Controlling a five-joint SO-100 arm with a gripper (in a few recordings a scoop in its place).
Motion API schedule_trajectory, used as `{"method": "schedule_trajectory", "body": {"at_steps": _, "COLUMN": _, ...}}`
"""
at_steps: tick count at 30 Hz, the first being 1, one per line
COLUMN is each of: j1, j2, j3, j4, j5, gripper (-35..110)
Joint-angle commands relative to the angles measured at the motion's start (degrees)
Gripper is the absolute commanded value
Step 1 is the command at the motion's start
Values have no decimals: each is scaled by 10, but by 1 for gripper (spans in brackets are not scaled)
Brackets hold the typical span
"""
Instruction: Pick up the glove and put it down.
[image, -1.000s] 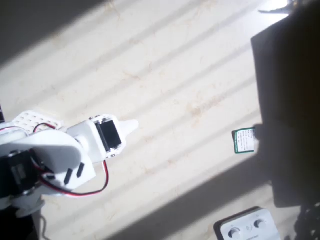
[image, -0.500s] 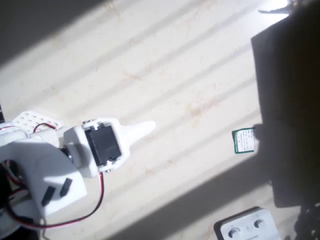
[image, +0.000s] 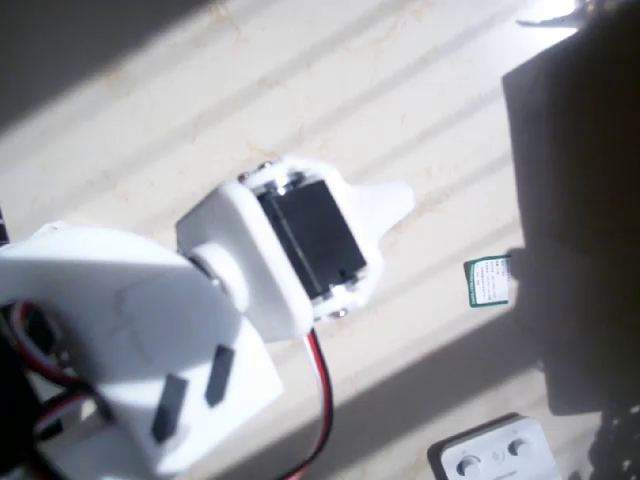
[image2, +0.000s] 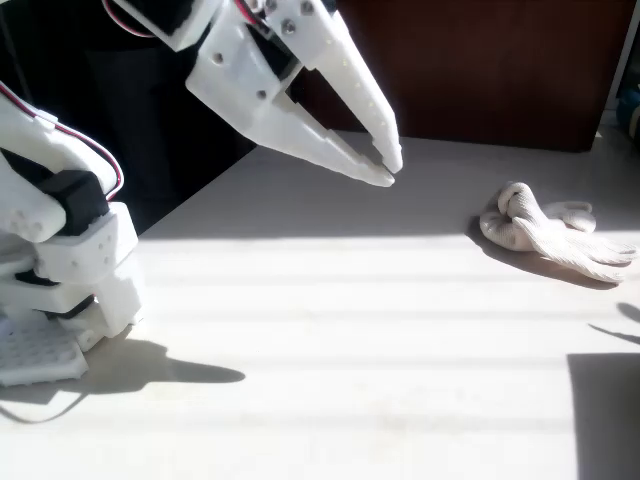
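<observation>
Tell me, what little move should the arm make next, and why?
Probably keep reaching toward the glove and start coming down. In the fixed view the gripper hangs in the air, well short of the glove, which lies crumpled on the table. Its jaws look nearly closed, so they would likely need to open first.

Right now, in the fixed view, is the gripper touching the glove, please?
No, the gripper hangs in the air well apart from the glove, which lies on the table.
</observation>
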Motion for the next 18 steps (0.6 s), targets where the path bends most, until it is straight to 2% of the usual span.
{"method": "schedule_trajectory", "body": {"at_steps": 1, "j1": -68, "j2": -97, "j3": -107, "j4": -11, "j5": 4, "gripper": 0}}
{"method": "schedule_trajectory", "body": {"at_steps": 11, "j1": -170, "j2": -355, "j3": -320, "j4": -99, "j5": 4, "gripper": 0}}
{"method": "schedule_trajectory", "body": {"at_steps": 18, "j1": -207, "j2": -519, "j3": -455, "j4": -95, "j5": 4, "gripper": 0}}
